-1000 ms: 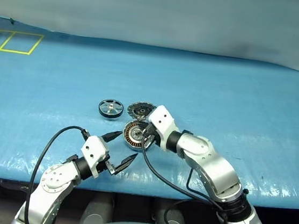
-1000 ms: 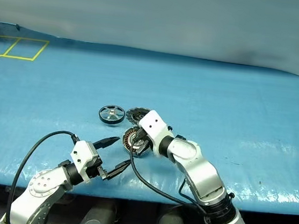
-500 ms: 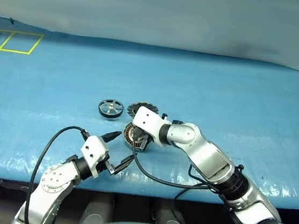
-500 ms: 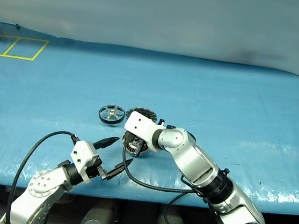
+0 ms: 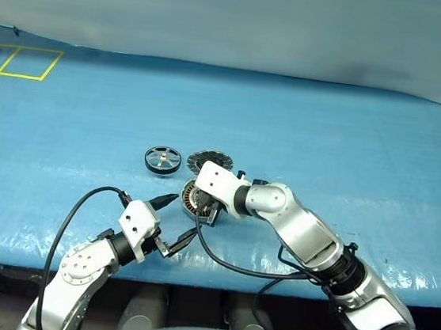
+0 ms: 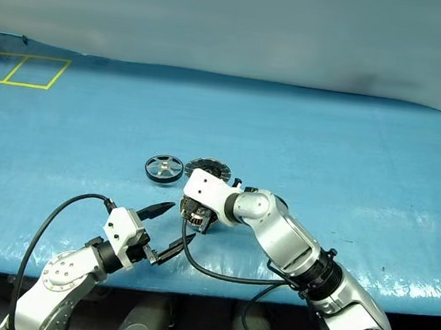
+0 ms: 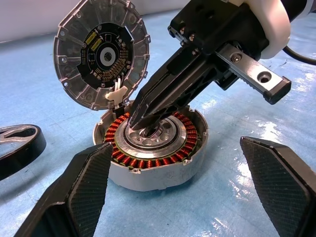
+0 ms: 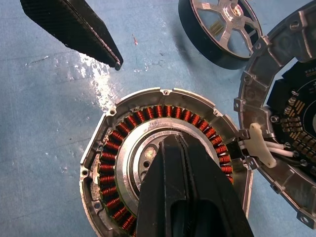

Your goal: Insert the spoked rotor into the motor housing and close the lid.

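Black-rimmed spoked rotor [image 5: 163, 160] lies beside the round silver motor housing [image 7: 153, 150], where the right gripper's [image 7: 134, 121] pressed-together fingers touch the hub; left gripper [image 5: 176, 220] spread.

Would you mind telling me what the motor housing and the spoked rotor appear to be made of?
Motor housing: seemingly bare cast metal, dull silver, with glossy copper-coloured wire windings inside. Spoked rotor: bright, reflective metal spokes within a black rim, whose material is unclear.

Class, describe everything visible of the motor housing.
The motor housing is a round, shallow silver metal cup holding a ring of copper-brown windings around a silver central hub. It sits flat on the blue sheet; its hinged lid stands open. The right gripper, shut, rests its tips at the hub.
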Robot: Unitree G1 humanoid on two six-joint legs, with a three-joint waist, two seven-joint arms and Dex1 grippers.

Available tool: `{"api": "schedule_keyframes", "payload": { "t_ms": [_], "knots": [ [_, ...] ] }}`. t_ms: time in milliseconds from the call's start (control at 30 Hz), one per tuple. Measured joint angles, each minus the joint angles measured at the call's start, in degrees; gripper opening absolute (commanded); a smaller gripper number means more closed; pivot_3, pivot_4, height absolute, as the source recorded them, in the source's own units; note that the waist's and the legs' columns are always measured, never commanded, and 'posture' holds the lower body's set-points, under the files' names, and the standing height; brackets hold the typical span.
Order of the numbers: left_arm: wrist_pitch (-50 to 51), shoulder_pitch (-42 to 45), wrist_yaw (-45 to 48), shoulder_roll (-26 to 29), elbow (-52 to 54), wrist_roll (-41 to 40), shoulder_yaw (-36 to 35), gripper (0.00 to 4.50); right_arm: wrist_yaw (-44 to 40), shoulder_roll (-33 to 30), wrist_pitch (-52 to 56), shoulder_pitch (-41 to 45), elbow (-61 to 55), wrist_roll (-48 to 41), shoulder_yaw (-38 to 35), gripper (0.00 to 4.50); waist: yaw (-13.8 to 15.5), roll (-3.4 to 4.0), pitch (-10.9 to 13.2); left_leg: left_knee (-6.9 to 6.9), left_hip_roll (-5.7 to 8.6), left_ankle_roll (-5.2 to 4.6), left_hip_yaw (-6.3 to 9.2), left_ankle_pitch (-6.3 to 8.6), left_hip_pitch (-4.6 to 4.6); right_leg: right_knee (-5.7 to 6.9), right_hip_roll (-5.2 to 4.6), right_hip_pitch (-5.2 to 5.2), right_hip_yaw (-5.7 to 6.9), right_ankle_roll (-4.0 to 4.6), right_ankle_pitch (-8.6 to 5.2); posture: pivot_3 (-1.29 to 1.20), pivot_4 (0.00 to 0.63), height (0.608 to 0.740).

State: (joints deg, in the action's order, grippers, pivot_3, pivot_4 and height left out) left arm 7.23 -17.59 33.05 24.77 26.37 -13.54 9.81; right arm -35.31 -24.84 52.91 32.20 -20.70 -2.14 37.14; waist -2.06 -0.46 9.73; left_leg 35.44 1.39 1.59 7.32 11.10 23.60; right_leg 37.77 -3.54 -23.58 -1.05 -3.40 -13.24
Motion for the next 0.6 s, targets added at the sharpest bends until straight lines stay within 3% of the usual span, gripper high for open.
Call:
{"api": "schedule_keyframes", "payload": {
  "t_ms": [600],
  "knots": [
    [-0.21, -0.07, 0.63, -0.62, -0.54, 0.01, 0.31, 4.50, -0.51, -1.41, 0.30, -2.83, -2.13, 0.82, -0.07, 0.01, 0.02, 0.00, 0.00, 0.00, 0.00, 0.00, 0.00, 0.00, 0.00, 0.00, 0.00, 0.01, 0.00, 0.00, 0.00, 0.00, 0.150, 0.740]
  ]
}}
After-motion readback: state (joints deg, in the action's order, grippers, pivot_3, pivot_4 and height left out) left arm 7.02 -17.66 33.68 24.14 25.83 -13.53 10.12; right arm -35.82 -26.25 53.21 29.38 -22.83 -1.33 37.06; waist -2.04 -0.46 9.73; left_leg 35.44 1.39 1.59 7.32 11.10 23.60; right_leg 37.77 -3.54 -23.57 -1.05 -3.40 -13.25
